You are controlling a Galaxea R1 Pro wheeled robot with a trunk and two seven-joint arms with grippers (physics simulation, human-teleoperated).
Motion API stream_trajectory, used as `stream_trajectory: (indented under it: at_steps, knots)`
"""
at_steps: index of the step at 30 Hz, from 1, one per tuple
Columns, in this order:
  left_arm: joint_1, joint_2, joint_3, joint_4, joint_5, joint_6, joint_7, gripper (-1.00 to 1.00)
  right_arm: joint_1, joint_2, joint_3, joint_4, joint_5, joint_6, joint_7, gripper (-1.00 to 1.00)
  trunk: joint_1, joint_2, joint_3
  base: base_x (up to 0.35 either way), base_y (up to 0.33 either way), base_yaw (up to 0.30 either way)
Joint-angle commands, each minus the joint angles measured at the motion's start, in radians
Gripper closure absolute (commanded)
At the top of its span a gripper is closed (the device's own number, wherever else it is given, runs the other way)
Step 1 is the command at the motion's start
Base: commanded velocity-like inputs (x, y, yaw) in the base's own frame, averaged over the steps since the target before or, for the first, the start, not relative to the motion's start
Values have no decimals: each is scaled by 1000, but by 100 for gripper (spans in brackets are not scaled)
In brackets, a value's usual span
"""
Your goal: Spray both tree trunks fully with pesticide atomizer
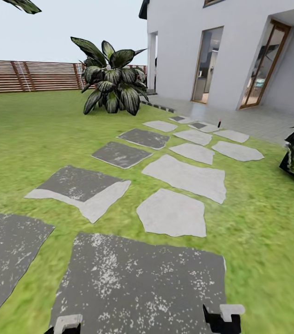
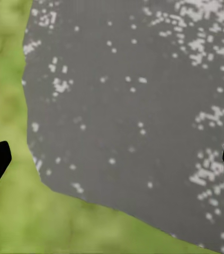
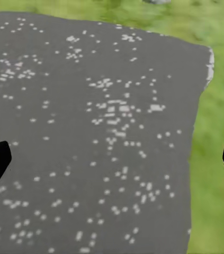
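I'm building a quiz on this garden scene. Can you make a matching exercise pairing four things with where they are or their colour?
Things:
1. fence
2. broad-leaved plant
3. house
4. stepping stone under the pincers

Descriptions:
A. white walls
B. dark grey with pale speckles
C. brown horizontal slats
D. on the lawn near the house's corner

Pairs: 1-C, 2-D, 3-A, 4-B

Stepping stones (image 1: 137,283) – matt, rough, speckled grey; fence (image 1: 26,76) – brown wood slats; house wall (image 1: 179,46) – smooth white.
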Motion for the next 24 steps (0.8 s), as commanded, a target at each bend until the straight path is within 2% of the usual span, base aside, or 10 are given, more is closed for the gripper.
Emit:
stream_trajectory:
  at_steps: [1,24]
  knots:
    - [0,0,0,0,0,0,0,-100,0,0,0,0,0,0,0,-100,0,0,0,340,0,0]
    - [0,0,0,0,-1,0,0,-100,0,1,0,0,0,0,0,-100,0,0,0,340,0,0]
